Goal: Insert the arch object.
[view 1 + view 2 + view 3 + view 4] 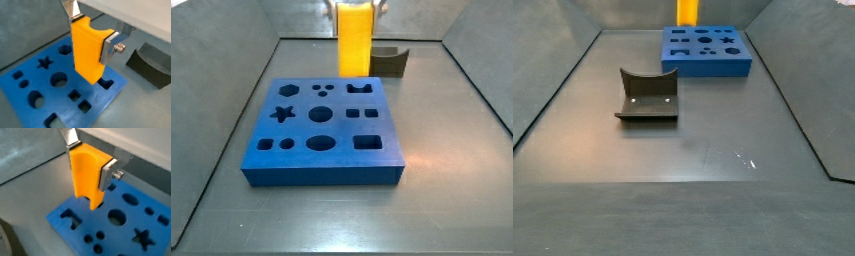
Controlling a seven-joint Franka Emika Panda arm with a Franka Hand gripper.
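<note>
— Where do we stand with the gripper [90, 32]?

— It hangs over the far edge of the blue board [325, 165], and its fingers [109, 47] are clamped on the orange arch block [83, 175], which stands upright, its groove running end to end.

— So we've picked it up. Is it in?

— Not yet, we think. Its lower end hangs above the board, clear of the arch-shaped hole [362, 89]. Lowering and letting go are left. The fixture [647, 97] stands apart.
</note>
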